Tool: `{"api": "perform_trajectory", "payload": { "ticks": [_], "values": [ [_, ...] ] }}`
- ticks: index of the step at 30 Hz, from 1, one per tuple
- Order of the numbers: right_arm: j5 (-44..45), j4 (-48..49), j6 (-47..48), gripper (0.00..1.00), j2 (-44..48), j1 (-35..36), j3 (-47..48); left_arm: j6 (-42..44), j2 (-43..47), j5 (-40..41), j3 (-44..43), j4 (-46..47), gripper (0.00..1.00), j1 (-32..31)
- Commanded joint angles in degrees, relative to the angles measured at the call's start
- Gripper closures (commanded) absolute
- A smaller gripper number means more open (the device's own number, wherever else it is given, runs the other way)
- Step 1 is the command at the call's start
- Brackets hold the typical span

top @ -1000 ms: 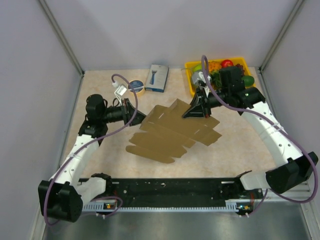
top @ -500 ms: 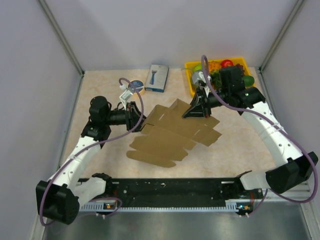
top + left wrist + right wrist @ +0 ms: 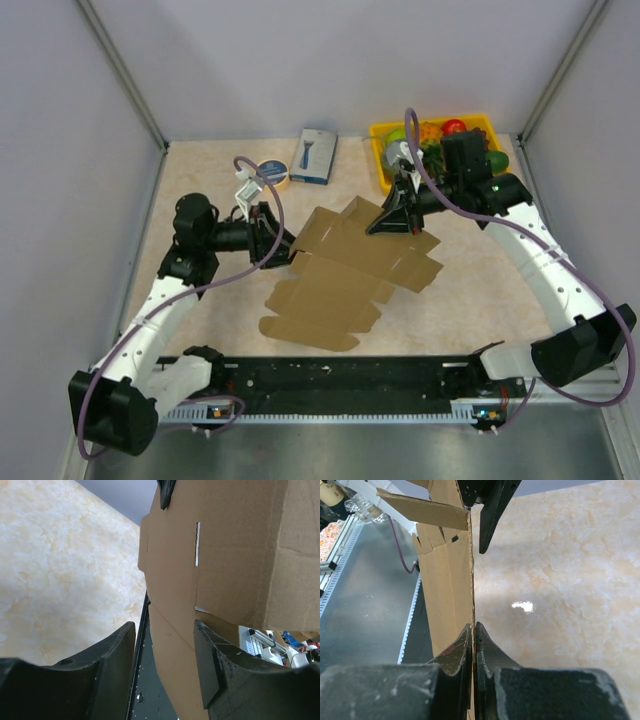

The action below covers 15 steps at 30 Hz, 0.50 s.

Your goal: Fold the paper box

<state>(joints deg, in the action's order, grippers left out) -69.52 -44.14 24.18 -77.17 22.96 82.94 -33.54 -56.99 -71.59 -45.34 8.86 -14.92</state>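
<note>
Though creased, thin paper box point(image 3: 340, 270)

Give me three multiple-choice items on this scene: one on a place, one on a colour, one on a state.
1. Where on the table does the yellow tray stand?
A. far right corner
B. far left corner
C. near edge, between the arm bases

2. What colour is the paper box?
A. white
B. brown
C. blue

3. How is the right claw?
A. wide open
B. shut on the paper box
C. shut on nothing

Answers:
1 A: the top view shows the tray at the back right.
2 B: it is plain brown cardboard in every view.
3 B: the right wrist view shows it pinching the cardboard's edge.
</note>
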Motion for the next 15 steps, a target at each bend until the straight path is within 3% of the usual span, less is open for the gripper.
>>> {"api": "perform_trajectory", "payload": {
  "ticks": [1,9,15],
  "values": [
    [0.0,1.6,0.4,1.0,0.9,-0.9,1.6,0.2,0.8,0.4,-2.9,0.3,0.44,0.9],
    [0.4,1.8,0.6,1.0,1.1,-0.9,1.5,-4.5,-0.6,-4.3,-2.6,4.3,0.43,3.1],
    [-1.9,2.0,0.2,1.0,1.0,-0.8,2.1,0.2,-0.6,1.2,-0.7,0.6,0.44,0.1]
  ]
}}
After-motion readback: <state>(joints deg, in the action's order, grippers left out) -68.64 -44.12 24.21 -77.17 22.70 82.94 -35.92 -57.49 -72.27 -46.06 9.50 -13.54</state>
